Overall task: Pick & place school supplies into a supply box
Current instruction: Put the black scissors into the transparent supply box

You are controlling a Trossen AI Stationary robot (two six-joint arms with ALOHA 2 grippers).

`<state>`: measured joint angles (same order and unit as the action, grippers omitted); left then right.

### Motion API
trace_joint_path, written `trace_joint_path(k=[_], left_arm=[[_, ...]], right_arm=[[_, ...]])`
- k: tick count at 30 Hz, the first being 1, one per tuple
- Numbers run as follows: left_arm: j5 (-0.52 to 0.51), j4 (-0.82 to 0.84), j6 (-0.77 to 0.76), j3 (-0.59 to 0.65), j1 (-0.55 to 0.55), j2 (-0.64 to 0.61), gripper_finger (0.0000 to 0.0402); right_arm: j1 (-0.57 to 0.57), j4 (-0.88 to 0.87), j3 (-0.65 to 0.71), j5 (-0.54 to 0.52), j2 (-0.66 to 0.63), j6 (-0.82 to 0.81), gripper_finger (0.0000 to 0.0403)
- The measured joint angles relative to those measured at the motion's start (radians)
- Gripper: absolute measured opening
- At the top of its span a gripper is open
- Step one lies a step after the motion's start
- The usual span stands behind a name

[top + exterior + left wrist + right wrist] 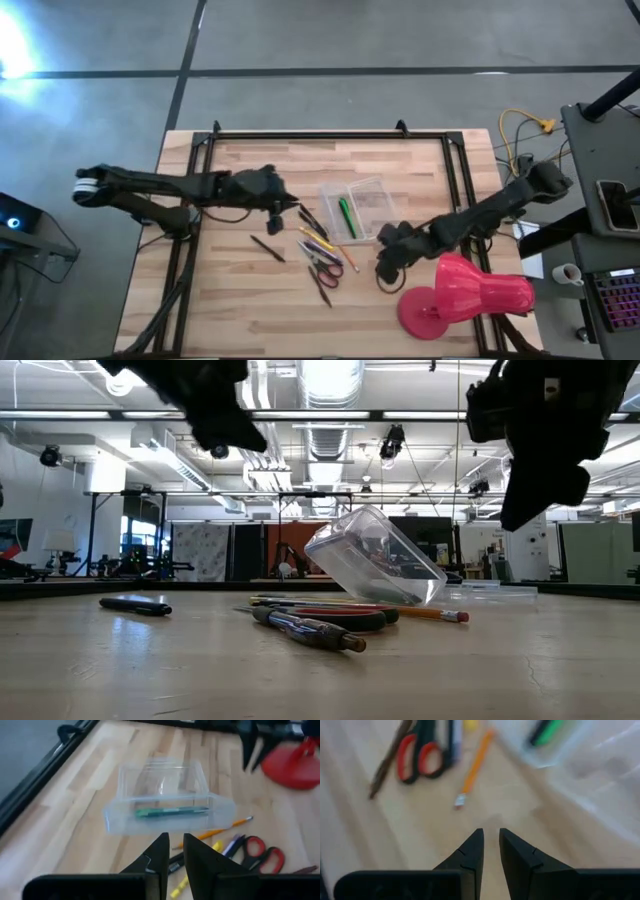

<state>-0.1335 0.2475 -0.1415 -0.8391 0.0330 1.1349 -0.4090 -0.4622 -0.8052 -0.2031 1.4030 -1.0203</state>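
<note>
Nearest to us, on the right, lies the big pink lamp-shaped thing (470,292). It is smooth and shiny and is not a school supply.

A bit farther in, the right fingers (491,835) hover over the pale wooden surface (250,310). They are almost pressed together, with only a thin gap, and they hold nothing. Just left of them is the rubber end of the orange pencil (347,257).

Beside it sit the small scissors (325,270) with round red handles. Then comes the pile of pens (315,238), thin and smooth like sticks. They all slant from far left to near right. One dark pen (267,248) lies alone, to the left of the pile.

The left fingers (174,840) hang just past the far left end of the pile. They too are nearly pressed together and hold nothing. We think the left arm is nearer to the pens, so it should spread its fingers across a pen's thin side, not along its length.

Farthest is the clear plastic supply box (375,190), with round corners. It looks tipped up a little. A green pen (346,217) is already inside.
</note>
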Motion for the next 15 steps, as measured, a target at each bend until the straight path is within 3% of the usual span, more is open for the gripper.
trace_joint_path(k=[6,15], left_arm=[[0.001,-0.010,-0.131,0.136,-0.005,-0.146,0.0039],[0.004,-0.003,-0.270,0.292,-0.078,-0.275,0.0039]], right_arm=[[0.003,0.124,-0.087,0.147,0.183,0.046,0.0054],[0.006,0.130,-0.300,0.158,0.392,0.134,0.0054]])
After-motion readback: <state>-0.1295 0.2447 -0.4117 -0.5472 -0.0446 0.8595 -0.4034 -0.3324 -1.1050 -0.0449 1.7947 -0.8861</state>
